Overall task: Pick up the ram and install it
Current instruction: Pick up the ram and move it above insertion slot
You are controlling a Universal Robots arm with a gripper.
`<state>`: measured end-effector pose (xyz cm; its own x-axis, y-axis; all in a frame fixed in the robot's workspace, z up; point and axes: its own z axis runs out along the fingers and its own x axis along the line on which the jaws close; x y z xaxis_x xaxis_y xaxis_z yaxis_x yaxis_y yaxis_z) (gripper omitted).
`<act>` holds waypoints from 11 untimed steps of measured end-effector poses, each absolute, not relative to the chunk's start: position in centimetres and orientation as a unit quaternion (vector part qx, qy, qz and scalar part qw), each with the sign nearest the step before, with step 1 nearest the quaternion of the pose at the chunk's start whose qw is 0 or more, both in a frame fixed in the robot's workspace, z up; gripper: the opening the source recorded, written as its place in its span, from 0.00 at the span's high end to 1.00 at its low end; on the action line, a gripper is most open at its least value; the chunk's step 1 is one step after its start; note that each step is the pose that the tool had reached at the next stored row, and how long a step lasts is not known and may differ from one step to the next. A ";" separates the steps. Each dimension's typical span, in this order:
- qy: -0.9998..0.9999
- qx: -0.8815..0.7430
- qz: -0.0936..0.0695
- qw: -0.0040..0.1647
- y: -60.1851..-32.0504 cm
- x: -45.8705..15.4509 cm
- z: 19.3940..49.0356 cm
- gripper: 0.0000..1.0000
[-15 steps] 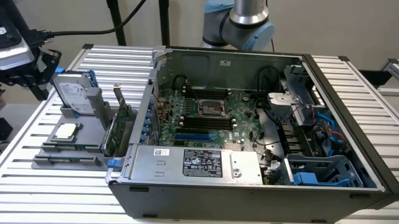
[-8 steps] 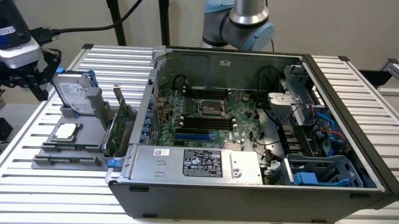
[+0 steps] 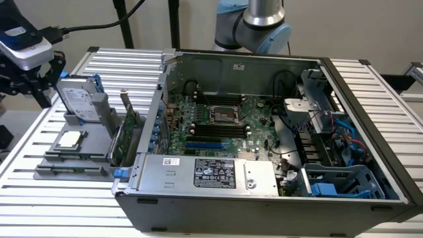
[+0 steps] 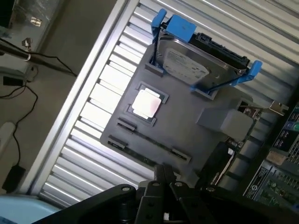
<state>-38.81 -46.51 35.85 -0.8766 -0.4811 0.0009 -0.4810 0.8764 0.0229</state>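
My gripper [image 4: 167, 173] hangs high above the grey parts holder [image 4: 187, 116], its dark fingers [image 4: 159, 179] drawn together with nothing visible between them. In the exterior view the gripper [image 3: 23, 82] sits at the far left, above and behind the holder [image 3: 73, 166]. A thin dark strip [image 4: 152, 140] lies along the holder's long narrow slot; I cannot tell whether it is the ram. The black memory slots [image 3: 215, 130] lie in the middle of the motherboard inside the open computer case [image 3: 264, 198].
On the holder stand a silver hard drive with blue rails [image 4: 196, 65], a square silver processor [image 4: 148, 102] and a green expansion card [image 3: 122, 136] with a metal bracket. The case's steel walls and power supply [image 3: 211, 173] rise beside the holder. Cables lie on the floor [image 4: 18, 93].
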 end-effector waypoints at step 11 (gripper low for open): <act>-0.939 0.344 -0.011 0.004 -46.5 -38.8 35.5 1.00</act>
<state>-38.81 -46.51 35.46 -0.7636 -0.6457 0.0008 -0.6455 0.7634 0.0229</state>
